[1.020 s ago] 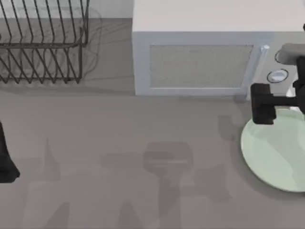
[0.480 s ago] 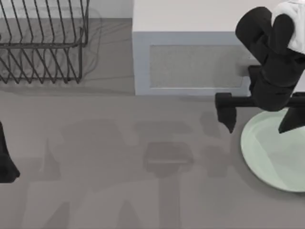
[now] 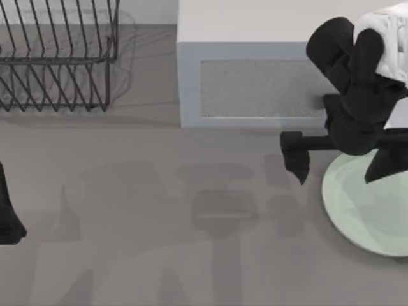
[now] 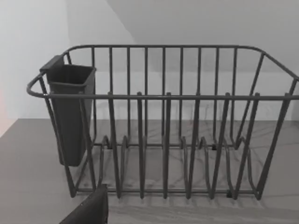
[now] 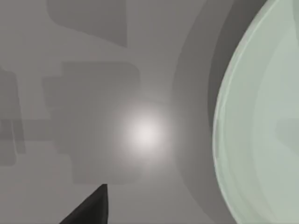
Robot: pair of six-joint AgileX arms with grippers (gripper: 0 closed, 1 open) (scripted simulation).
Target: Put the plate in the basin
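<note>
Resting flat: plate (image 3: 370,210) on the desk (image 3: 159,255), right side, before the microwave (image 3: 255,76); nothing on it.
Right gripper (image 3: 338,159): above the plate's left rim, fingers spread wide, grasping nothing; one fingertip (image 3: 298,167) is past the rim, over bare desk.
Left gripper (image 3: 7,217): parked at left edge; finger state cannot be told.
Dish rack (image 4: 163,130): slots empty; cutlery cup (image 4: 70,112) hangs on one end.

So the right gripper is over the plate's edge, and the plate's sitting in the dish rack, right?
Not quite. The top view shows the plate flat on the table in front of the microwave, not in the dish rack. The right gripper is indeed over its edge.
</note>
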